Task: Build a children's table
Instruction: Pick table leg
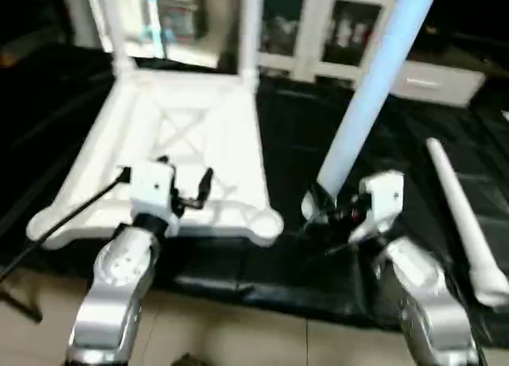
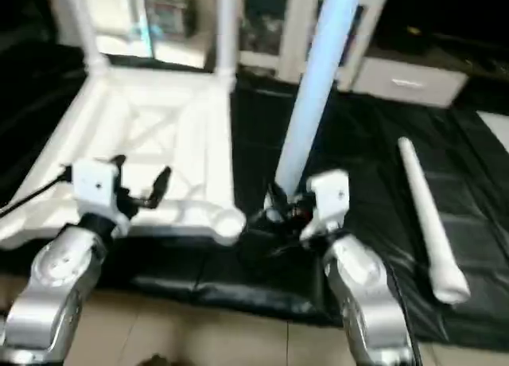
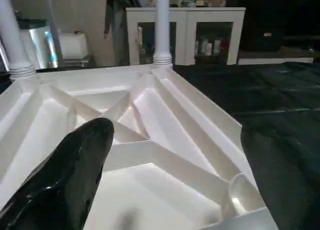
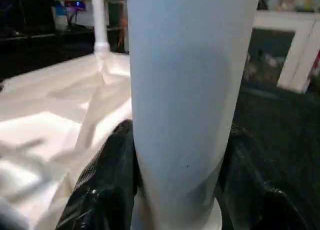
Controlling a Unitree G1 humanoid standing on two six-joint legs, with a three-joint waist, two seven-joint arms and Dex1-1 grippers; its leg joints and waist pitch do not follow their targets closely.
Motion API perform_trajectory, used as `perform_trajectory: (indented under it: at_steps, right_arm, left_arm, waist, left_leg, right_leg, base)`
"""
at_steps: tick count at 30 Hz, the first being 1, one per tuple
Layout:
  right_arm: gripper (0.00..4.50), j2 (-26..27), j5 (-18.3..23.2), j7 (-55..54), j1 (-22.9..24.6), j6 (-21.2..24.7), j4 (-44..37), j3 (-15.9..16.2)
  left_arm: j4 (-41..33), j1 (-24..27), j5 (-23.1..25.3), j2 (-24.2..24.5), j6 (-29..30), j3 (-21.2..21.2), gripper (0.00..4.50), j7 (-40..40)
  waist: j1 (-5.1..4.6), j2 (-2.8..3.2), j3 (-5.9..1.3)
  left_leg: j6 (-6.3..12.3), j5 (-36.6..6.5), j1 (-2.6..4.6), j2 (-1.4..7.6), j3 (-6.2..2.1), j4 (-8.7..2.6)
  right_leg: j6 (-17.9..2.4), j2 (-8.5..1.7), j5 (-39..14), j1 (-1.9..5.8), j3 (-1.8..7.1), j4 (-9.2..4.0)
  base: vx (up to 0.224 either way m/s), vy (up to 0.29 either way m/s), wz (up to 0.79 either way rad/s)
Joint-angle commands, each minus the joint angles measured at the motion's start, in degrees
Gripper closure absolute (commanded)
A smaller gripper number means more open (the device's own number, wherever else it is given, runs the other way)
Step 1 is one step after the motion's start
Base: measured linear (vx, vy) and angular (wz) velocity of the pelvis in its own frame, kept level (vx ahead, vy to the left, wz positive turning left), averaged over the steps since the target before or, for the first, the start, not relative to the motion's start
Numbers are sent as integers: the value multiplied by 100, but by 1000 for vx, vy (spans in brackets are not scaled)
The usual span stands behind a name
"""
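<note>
On my left, the table top [image 1: 187,155] lies upside down on the black-covered worktop [image 1: 318,127], its X-shaped ribs facing up. Two legs [image 1: 248,28] stand upright in its two far corner sockets. The two near corners look empty to me.

My left end effector [image 1: 171,183] hovers over the near edge of the top with its fingers spread wide, holding nothing.

Moving right, my right end effector [image 1: 330,207] is clamped around the thick lower end of a third leg [image 1: 370,91]. This leg stands nearly upright, its long axis leaning up and away to the right, its base down by the worktop just beside the top's near right corner.

That empty near right socket [image 1: 266,221] lies just to the left of the held leg's base. I judge the next move turns on this: the right arm is the nearer one and must carry the base leftward over the socket and straighten the leg.

Farthest right, a fourth leg [image 1: 465,223] lies flat on the worktop, running from far to near, thick end toward me.
</note>
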Motion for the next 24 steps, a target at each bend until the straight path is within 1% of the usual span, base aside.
perform_trajectory:
  at_steps: [1, 2, 3, 4, 5, 6, 7, 8, 9, 10, 11, 12, 13, 14, 15, 16, 17, 18, 19, 20, 21, 22, 23, 24]
  right_arm:
    - [264, -79, 56, -91, 7, 64, 74, -275]
    - [264, -79, 56, -91, 7, 64, 74, -275]
    - [264, -97, 64, -79, 13, 69, 54, -298]
    - [264, -114, 72, -67, 31, 72, 18, -317]
    - [264, -119, 61, -74, 74, 71, -26, -316]
    - [264, -119, 58, -77, 82, 69, -31, -315]
    - [264, -102, 36, -117, 155, 66, -68, -313]
    - [264, -89, 32, -141, 183, 73, -78, -317]
    - [264, -72, 31, -170, 216, 88, -95, -323]
    - [264, -54, 30, -194, 256, 104, -122, -328]
    - [264, -38, 25, -208, 293, 110, -161, -320]
    - [264, -22, 20, -220, 324, 119, -197, -316]
    - [264, -9, 17, -232, 345, 132, -223, -319]
    - [264, 7, 17, -252, 381, 162, -271, -328]
    - [264, 9, 19, -256, 395, 173, -289, -331]
    - [264, 7, 19, -256, 397, 176, -293, -331]
    - [264, -25, 22, -253, 408, 207, -328, -334]
    - [264, -52, 30, -248, 397, 227, -335, -347]
    - [264, -74, 42, -242, 382, 245, -336, -363]
    - [264, -104, 66, -243, 356, 274, -337, -385]
    - [264, -127, 82, -235, 317, 312, -339, -409]
    - [264, -151, 116, -201, 279, 359, -344, -426]
    - [264, -215, 268, -45, 203, 489, -358, -446]
    - [264, -215, 268, -45, 203, 489, -358, -446]
  left_arm:
    - [97, -146, -16, -22, -62, 3, 0, -41]
    - [97, -146, -16, -22, -62, 3, 0, -41]
    - [137, -191, -28, -18, -63, 4, 0, -66]
    - [181, -246, -42, -5, -60, -6, 0, -104]
    - [239, -310, -45, 17, -72, -26, 0, -153]
    - [248, -318, -46, 20, -72, -28, 0, -160]
    - [306, -374, -48, 37, -70, -40, 0, -204]
    - [322, -391, -51, 42, -68, -40, 0, -215]
    - [327, -399, -51, 45, -65, -41, 0, -222]
    - [325, -410, -59, 52, -60, -37, 0, -246]
    - [323, -424, -125, 36, -70, -6, 0, -286]
    - [320, -435, -182, 29, -51, 16, 0, -329]
    - [316, -440, -213, 35, 1, 21, 0, -367]
    - [309, -430, -248, 64, 96, 12, 0, -441]
    - [313, -423, -256, 75, 107, 8, 0, -468]
    - [313, -419, -268, 78, 106, 6, 0, -488]
    - [311, -385, -379, 112, 104, -22, 0, -682]
    - [298, -366, -471, 138, 118, -41, 0, -826]
    - [283, -347, -569, 160, 135, -54, 0, -960]
    - [262, -331, -699, 187, 164, -65, 0, -1121]
    - [274, -337, -797, 240, 159, -74, 0, -1293]
    - [302, -354, -868, 306, 154, -85, 0, -1457]
    - [379, -405, -1013, 472, 183, -111, 0, -1832]
    - [379, -405, -1013, 472, 183, -111, 0, -1832]
  waist:
    - [-100, 180, -223]
    - [-121, 95, -272]
    - [-92, 140, -293]
    - [-114, 143, -362]
    - [-86, 143, -410]
    - [-85, 114, -419]
    - [-80, 156, -452]
    - [-75, 136, -468]
    - [-67, 162, -480]
    - [-66, 161, -520]
    - [-52, 191, -545]
    - [-61, 164, -559]
    - [-41, 168, -605]
    - [-14, 178, -611]
    - [-18, 148, -609]
    - [24, 161, -609]
    - [59, 150, -556]
    - [68, 148, -513]
    - [72, 152, -450]
    - [70, 169, -382]
    - [55, 150, -339]
    - [49, 169, -297]
    - [29, 112, -269]
    - [33, 129, -266]
  left_leg:
    - [-459, -4178, 384, 392, -180, -665]
    - [-384, -3872, 325, 360, -147, -671]
    - [-356, -3691, 302, 334, -121, -667]
    - [-209, -3150, 256, 296, -53, -653]
    - [16, -2412, 168, 254, 8, -624]
    - [115, -2154, 162, 244, 42, -603]
    - [298, -1655, 133, 216, 79, -562]
    - [467, -1255, 112, 191, 115, -517]
    - [553, -988, 91, 177, 119, -484]
    - [737, -250, 52, 161, 106, -396]
    - [885, 450, 31, 156, 83, -309]
    - [943, 776, 30, 158, 75, -265]
    - [974, 1486, 18, 172, 36, -163]
    - [934, 2118, 23, 179, 28, -87]
    - [901, 2297, -6, 159, 30, -66]
    - [802, 2160, 3, 169, 50, -55]
    - [683, 1434, -50, 174, 92, -118]
    - [620, 927, -58, 198, 108, -165]
    - [411, -85, -26, 252, 114, -268]
    - [144, -1012, 24, 292, 125, -360]
    - [20, -1438, 36, 298, 129, -399]
    - [-242, -2130, 94, 304, 113, -451]
    - [-388, -2518, 98, 287, 83, -482]
    - [-430, -2633, 111, 274, 71, -487]
  right_leg:
    - [-652, -160, -2473, -62, 267, -399]
    - [-747, -194, -2193, 30, 329, -389]
    - [-799, -206, -2090, 67, 367, -385]
    - [-921, -200, -1646, 139, 421, -358]
    - [-1012, -196, -1194, 248, 437, -314]
    - [-1055, -200, -1047, 253, 445, -300]
    - [-1144, -199, -778, 306, 449, -259]
    - [-1205, -193, -586, 332, 454, -241]
    - [-1235, -196, -411, 337, 459, -209]
    - [-1283, -194, 207, 318, 476, -114]
    - [-1334, -209, 879, 252, 506, 5]
    - [-1338, -203, 1236, 215, 528, 53]
    - [-1353, -205, 2044, 155, 577, 190]
    - [-1358, -174, 2771, 61, 602, 279]
    - [-1333, -154, 2973, 46, 615, 306]
    - [-1315, -150, 2907, -17, 638, 301]
    - [-1299, -174, 2324, -17, 664, 247]
    - [-1305, -191, 1848, -37, 673, 197]
    - [-1319, -218, 734, -48, 675, 113]
    - [-1267, -217, -347, -97, 685, 28]
    - [-1197, -209, -876, -123, 693, -22]
    - [-1017, -215, -1781, -169, 707, -106]
    - [-804, -228, -2405, -179, 712, -164]
    - [-711, -241, -2627, -197, 718, -192]
  base:
    - [0, 0, 0]
    - [69, 26, -5]
    - [85, 14, -9]
    - [85, 14, -9]
    - [90, 7, -7]
    - [77, 2, -5]
    - [77, 2, -5]
    - [71, 0, -4]
    - [75, -1, -3]
    - [75, -1, -3]
    - [68, -2, -3]
    - [0, 0, 0]
    - [0, 0, 0]
    - [0, 0, 0]
    - [0, 0, 0]
    - [0, 0, 0]
    - [-65, -24, 0]
    - [-86, -26, -2]
    - [-86, -26, -2]
    - [-105, -19, 0]
    - [-107, -9, 2]
    - [-107, -9, 2]
    - [-107, -1, -2]
    - [-105, 6, -8]
